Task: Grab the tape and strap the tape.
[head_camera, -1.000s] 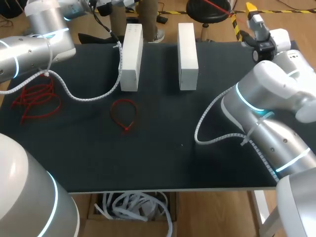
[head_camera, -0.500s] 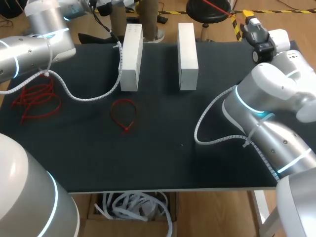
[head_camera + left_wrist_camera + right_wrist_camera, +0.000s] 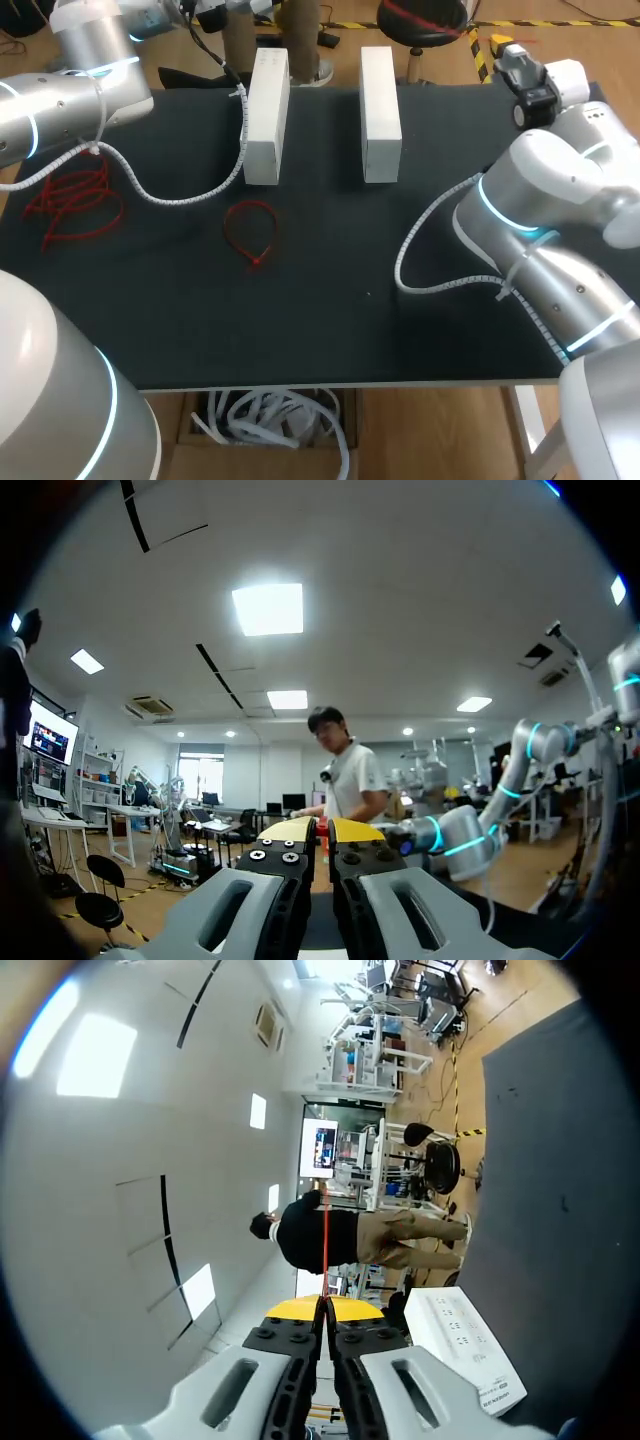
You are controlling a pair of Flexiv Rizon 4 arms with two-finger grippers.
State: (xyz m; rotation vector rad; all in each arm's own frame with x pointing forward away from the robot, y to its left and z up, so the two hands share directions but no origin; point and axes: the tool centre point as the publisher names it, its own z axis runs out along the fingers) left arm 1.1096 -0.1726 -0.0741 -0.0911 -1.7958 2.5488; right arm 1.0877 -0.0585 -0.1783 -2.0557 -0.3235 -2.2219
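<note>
Tabletop point(image 3: 330, 330) holds two blocks point(image 3: 265, 115) point(image 3: 380, 112), one lone red loop point(image 3: 250, 232).

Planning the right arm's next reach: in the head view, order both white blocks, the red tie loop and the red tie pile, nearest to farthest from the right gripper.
From the right gripper:
1. right white block, far middle.
2. left white block, left of it.
3. red tie loop, before that block.
4. red tie pile, far left.
</note>
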